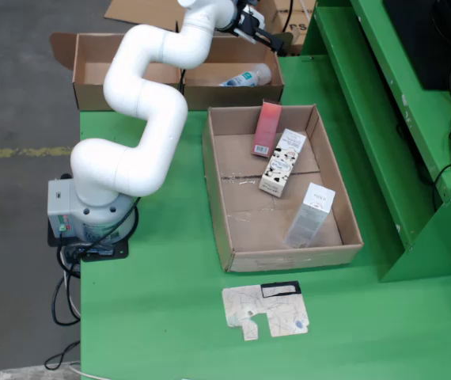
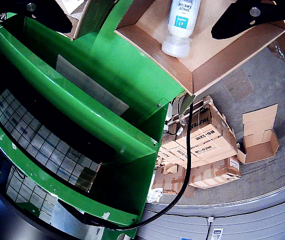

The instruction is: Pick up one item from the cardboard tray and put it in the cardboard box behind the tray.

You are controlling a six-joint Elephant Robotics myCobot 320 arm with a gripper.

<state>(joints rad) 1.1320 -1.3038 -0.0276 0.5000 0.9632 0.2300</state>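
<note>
The white arm [image 1: 142, 103] reaches to the far edge of the green worktop [image 1: 162, 293], its end effector [image 1: 255, 28] poised above the box [image 1: 233, 79] that stands behind the tray [image 1: 289, 255]. In the wrist view its two dark fingers [image 2: 255, 17] stand wide apart at the top corners with nothing between them. Directly under the end effector a bottle [image 2: 181, 25] lies on its side on the box floor, white cap toward the box corner, label reading "SHOE FRESH". In the fixed view the same bottle shows just below and left of the end effector, inside the right-hand box; a second box [image 1: 103, 67] stands farther left, beside it.

The tray lies nearer the camera than the end effector, well apart from it. Three cartons lie in it: a red one [image 1: 267, 127] closest to the end effector, a cow-patterned one [image 1: 282, 162] next, and a pale one [image 1: 310, 212] farthest. In front of the tray, a flat cardboard scrap [image 1: 263, 310] rests on the worktop.
</note>
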